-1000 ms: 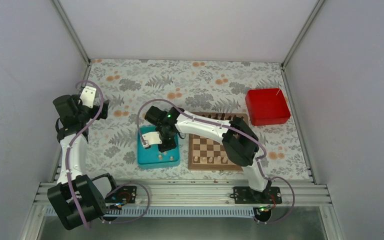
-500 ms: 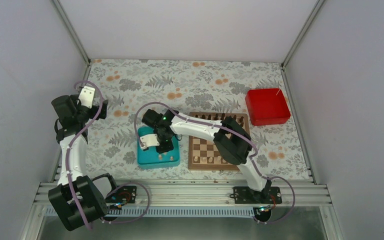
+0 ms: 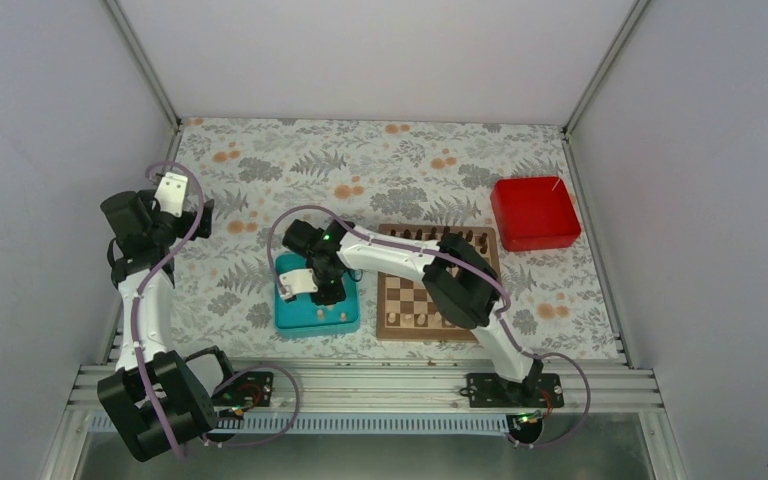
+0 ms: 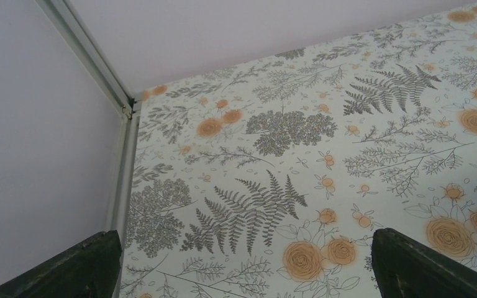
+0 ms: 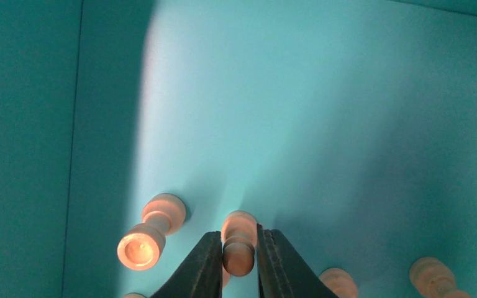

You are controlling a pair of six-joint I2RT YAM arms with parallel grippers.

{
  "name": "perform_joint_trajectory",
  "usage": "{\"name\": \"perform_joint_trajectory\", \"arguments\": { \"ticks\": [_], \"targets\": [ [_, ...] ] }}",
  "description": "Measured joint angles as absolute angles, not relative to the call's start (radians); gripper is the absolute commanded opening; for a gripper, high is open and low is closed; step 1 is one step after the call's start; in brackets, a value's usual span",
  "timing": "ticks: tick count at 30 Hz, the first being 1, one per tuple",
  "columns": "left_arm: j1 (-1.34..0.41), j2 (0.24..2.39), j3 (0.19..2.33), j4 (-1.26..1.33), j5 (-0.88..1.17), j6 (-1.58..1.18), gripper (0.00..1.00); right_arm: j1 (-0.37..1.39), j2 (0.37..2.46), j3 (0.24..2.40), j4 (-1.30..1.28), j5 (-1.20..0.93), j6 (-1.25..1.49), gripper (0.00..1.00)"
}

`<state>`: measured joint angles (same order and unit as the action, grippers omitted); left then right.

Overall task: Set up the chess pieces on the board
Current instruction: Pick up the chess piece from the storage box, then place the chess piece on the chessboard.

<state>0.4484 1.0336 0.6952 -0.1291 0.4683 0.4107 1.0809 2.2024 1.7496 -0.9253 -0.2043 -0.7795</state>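
1. A pale pawn is pinched by the right end effector, low inside the teal tray.
2. Other pale chess pieces are seen standing just beside it on the tray floor.
3. The board is seen just right of the tray on the bench.
4. The left end effector is held spread wide above the patterned bench.

Right claw — over teal tray, board beside

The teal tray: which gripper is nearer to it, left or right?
Right. The right gripper is inside the teal tray, shut on a pale chess piece; the left gripper is off to its left, over the floral cloth.
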Motion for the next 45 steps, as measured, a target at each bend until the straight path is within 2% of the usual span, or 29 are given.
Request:
{"name": "perform_joint_trajectory", "arguments": {
  "ticks": [3, 13, 20, 24, 32, 37, 45],
  "targets": [
    [0.45, 1.034, 0.695, -0.129, 0.47, 0.411, 1.0, 1.081, 2.208, 1.761, -0.931, -0.205, -0.776, 0.1],
    [0.456, 1.029, 0.695, -0.13, 0.475, 0.411, 1.0, 1.08, 2.188, 1.758, -0.937, -0.197, -0.765, 0.05],
    [0.458, 1.029, 0.695, -0.13, 0.475, 0.411, 1.0, 1.029, 1.941, 1.661, -0.95, -0.187, -0.749, 0.05],
    [0.458, 1.029, 0.695, -0.13, 0.475, 0.41, 1.0, 0.915, 1.729, 1.565, -0.951, -0.189, -0.739, 0.05],
    [0.463, 1.029, 0.695, -0.13, 0.469, 0.41, 1.0, 0.548, 1.285, 1.109, -0.942, -0.173, -0.734, 0.06],
    [0.463, 1.029, 0.695, -0.13, 0.466, 0.41, 1.0, 0.358, 1.053, 0.9, -0.976, -0.167, -0.774, 0.06],
    [0.463, 1.029, 0.695, -0.131, 0.459, 0.409, 1.0, 0.201, 0.864, 0.647, -1.013, -0.15, -0.87, 0.05]
  ]
}}
